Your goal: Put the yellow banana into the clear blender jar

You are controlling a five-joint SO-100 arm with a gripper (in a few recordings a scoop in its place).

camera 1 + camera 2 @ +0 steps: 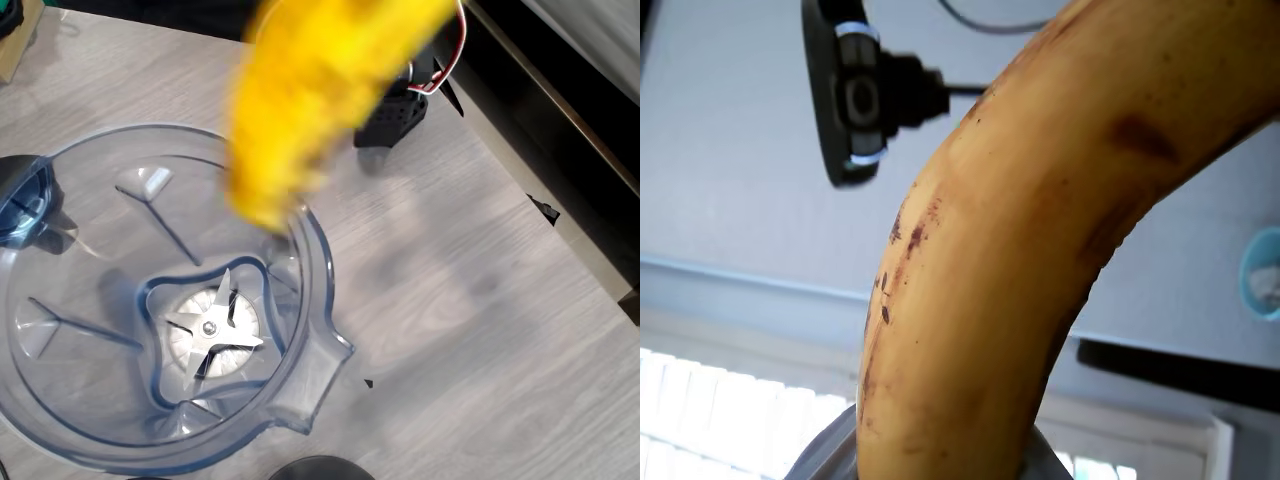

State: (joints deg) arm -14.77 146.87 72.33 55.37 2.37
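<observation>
Jar (310, 260) holds only its blade (212, 328) | banana (320, 90) blurred above rim, seemingly aloft | claw grip: closed on banana

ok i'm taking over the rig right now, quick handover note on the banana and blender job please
Gripper: its fingers are closed on the banana, holding it up in the air.
Yellow banana: a blurred yellow shape in the overhead view, high above the table, its lower end over the jar's upper right rim. The wrist view shows it close up, curved and brown-spotted.
Clear blender jar: upright on the table, silver blade bare at the base, nothing inside.
Done: banana lifted and brought to the jar.
Left: centre it over the opening, lower it, release.
</observation>
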